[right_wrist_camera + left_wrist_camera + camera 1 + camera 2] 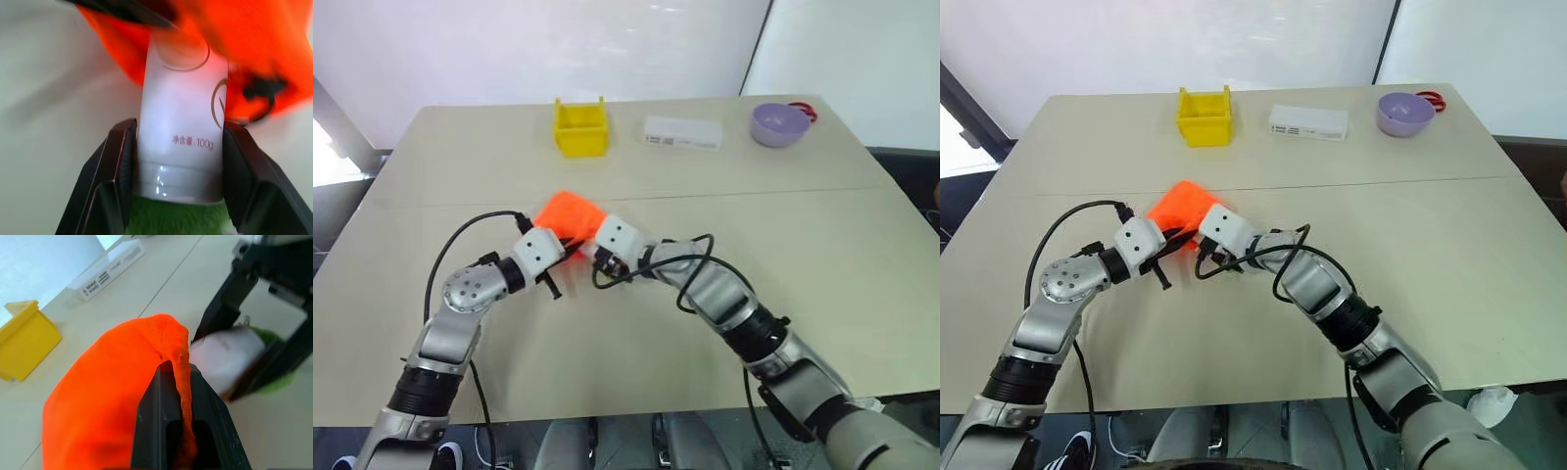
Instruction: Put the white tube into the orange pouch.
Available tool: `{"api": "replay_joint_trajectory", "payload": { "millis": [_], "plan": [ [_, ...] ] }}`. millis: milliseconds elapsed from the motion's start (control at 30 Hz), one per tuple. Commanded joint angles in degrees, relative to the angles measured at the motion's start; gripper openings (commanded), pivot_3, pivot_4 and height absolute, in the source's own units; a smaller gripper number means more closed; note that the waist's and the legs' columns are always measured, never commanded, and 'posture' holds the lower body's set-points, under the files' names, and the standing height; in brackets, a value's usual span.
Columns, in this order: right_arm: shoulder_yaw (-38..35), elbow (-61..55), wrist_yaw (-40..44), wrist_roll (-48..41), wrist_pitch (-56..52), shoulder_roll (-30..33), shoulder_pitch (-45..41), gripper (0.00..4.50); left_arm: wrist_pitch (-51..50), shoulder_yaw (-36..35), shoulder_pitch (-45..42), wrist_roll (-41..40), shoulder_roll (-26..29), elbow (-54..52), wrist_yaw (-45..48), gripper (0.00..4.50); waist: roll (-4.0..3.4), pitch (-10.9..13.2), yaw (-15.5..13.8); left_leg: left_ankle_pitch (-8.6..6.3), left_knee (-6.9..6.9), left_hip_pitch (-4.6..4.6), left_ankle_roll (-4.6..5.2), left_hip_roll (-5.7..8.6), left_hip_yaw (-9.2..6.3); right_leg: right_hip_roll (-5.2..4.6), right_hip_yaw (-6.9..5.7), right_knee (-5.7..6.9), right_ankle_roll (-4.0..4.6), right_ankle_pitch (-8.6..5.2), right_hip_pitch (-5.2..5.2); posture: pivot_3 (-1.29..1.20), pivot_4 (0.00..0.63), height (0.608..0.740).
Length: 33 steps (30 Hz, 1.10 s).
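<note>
On the left, the left gripper [182,431] is clamped tight on a fold of the orange pouch [570,212], holding its edge up. Directly beside it, to its right, the right gripper [177,171] stands half open around the white tube [183,112], one finger pressing each side, the tube's far end pushing against orange fabric. The risk: if the mouth is not truly open there, the tube may fold the cloth inward, or slip sideways between the fingers.

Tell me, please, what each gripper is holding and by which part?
The left gripper pinches the orange pouch by its fabric edge. The right gripper clamps the white tube near its cap end.
</note>
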<state>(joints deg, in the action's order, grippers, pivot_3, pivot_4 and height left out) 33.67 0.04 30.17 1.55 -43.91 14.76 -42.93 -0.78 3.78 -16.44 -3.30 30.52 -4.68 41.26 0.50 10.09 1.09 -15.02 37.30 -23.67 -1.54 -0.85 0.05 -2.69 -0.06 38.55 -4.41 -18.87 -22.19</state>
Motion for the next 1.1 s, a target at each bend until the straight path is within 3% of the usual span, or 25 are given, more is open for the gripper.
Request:
{"api": "replay_joint_trajectory", "payload": {
  "millis": [33, 133, 233, 467, 600, 800, 1000, 1033, 1100],
  "plan": [
    [1.4, 0.6, 0.2, 4.5, 5.3, 1.6, -1.2, 1.81, -0.5, -1.4, -0.7, -2.2, 0.0, -2.7, 0.1, 0.0, 0.0, 0.0, 0.0, 0.0, 0.0, 0.0, 0.0, 0.0, 0.0, 0.0, 0.0, 0.0, 0.0, 0.0, -0.01, 0.0, 0.15, 0.74],
    [2.2, 1.4, 0.4, 7.0, 7.7, 2.0, -1.3, 1.81, 0.4, -1.3, -0.3, -1.1, 0.8, -1.7, -0.2, 0.0, 0.0, 0.0, -0.2, 0.0, 0.02, -0.01, 0.0, 0.02, 0.0, -0.01, 0.0, 0.0, 0.0, 0.0, 0.01, 0.0, 0.15, 0.74],
    [-2.1, 3.4, -0.9, 4.4, 4.9, -4.1, -2.9, 1.81, 1.0, -0.1, 0.3, -1.3, 0.5, -1.7, 0.4, 0.0, 0.0, 0.0, 0.2, 0.0, 0.04, -0.01, 0.0, 0.02, 0.0, 0.0, 0.0, 0.01, 0.0, 0.0, 0.01, 0.0, 0.15, 0.74],
    [0.1, 11.3, 0.0, 7.5, 8.1, -7.1, -5.6, 1.81, -0.7, 0.5, -0.9, -1.1, -0.5, -2.8, -0.3, 0.0, 0.0, 0.0, -0.1, 0.14, 0.07, -0.01, -0.1, 0.01, 0.01, -0.01, 0.0, 0.38, 0.03, 0.0, -0.13, 0.0, 0.15, 0.74],
    [-4.0, 12.9, -0.4, 5.5, 6.6, -10.6, -6.6, 1.81, -0.7, 0.7, -0.8, -0.9, -0.1, -3.1, 0.1, 0.0, 0.0, 0.0, 0.1, 0.19, 0.12, -0.01, -0.11, 0.02, 0.01, -0.01, 0.01, 0.49, 0.03, 0.0, -0.17, 0.0, 0.15, 0.74],
    [-0.1, 15.8, 1.4, 9.4, 10.2, -9.8, -6.9, 1.81, -0.6, 0.9, -1.0, -0.3, 0.0, -2.4, -0.5, 0.0, 0.0, 0.0, 0.1, 0.29, 0.11, -0.01, -0.16, 0.01, 0.01, 0.0, 0.01, 0.58, 0.11, 0.05, -0.23, 0.0, 0.15, 0.74],
    [-3.2, 15.9, 2.0, 7.7, 10.1, -11.5, -6.4, 1.81, -0.6, 0.6, -0.5, -0.1, 0.3, -2.1, -0.4, 0.0, 0.0, 0.0, 0.1, 0.31, 0.09, -0.01, -0.16, 0.01, 0.01, 0.01, 0.01, 0.58, 0.13, 0.06, -0.24, 0.0, 0.15, 0.74],
    [-3.7, 15.9, 2.1, 7.3, 10.0, -11.8, -6.3, 2.87, -0.5, 0.7, -0.4, 0.1, 0.3, -2.1, -0.5, 0.0, 0.0, 0.0, 0.1, 0.31, 0.08, -0.01, -0.17, 0.0, 0.01, 0.01, 0.01, 0.59, 0.13, 0.06, -0.25, 0.0, 0.15, 0.74],
    [-4.0, 15.4, 1.7, 7.7, 10.7, -11.9, -6.3, 3.76, -0.7, 0.8, -0.4, 0.2, 0.1, -2.1, -0.6, 0.0, 0.0, 0.0, 0.1, 0.31, 0.08, -0.01, -0.17, 0.0, 0.01, 0.01, 0.01, 0.59, 0.13, 0.06, -0.26, 0.0, 0.15, 0.74]
  ]
}}
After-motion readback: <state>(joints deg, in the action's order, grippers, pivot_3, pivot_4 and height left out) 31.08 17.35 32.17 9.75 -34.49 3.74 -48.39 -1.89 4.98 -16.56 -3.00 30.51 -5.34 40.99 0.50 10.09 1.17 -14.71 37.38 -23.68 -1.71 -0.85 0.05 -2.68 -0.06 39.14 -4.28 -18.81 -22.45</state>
